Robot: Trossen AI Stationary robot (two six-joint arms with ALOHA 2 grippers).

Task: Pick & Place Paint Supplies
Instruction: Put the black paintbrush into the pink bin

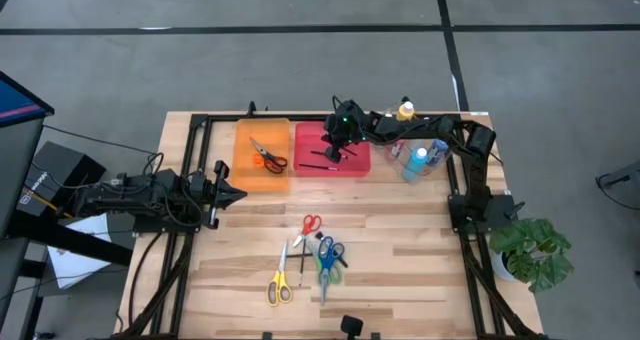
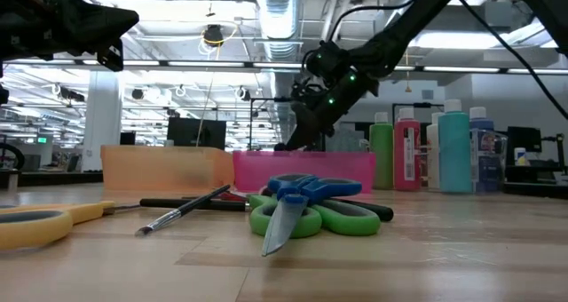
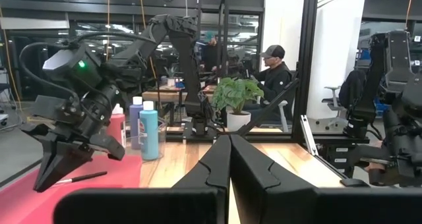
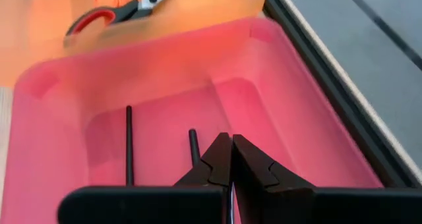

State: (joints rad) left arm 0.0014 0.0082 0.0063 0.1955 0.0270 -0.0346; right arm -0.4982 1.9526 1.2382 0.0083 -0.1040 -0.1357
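Observation:
My right gripper (image 1: 333, 157) hangs over the pink bin (image 1: 355, 166), tipped down, shut on a thin brush (image 4: 231, 207) that shows only as a pale sliver between the fingers. Two dark-handled brushes (image 4: 128, 145) (image 4: 192, 145) lie on the bin's floor. The orange bin (image 1: 245, 170) beside it holds orange-handled scissors (image 1: 267, 157). Red scissors (image 1: 310, 225), yellow scissors (image 1: 279, 283), blue and green scissors (image 1: 328, 256) and a brush (image 2: 182, 211) lie on the table. Paint bottles (image 1: 415, 160) stand at the far right. My left gripper (image 1: 238, 192) waits shut at the table's left. My right gripper pinches a brush between its two shut fingers; only a thin pale strip of it (image 4: 231, 207) shows in the slit between them. The fingers hide which part of the brush they have. They slant down from the table's right, tips at about the height of the pink bin's rim.
The black frame rail (image 1: 330, 115) runs along the far edge just behind both bins. A potted plant (image 1: 530, 250) stands off the table's right side. People sit at desks in the room beyond. Bare wood lies between the bins and the scissors.

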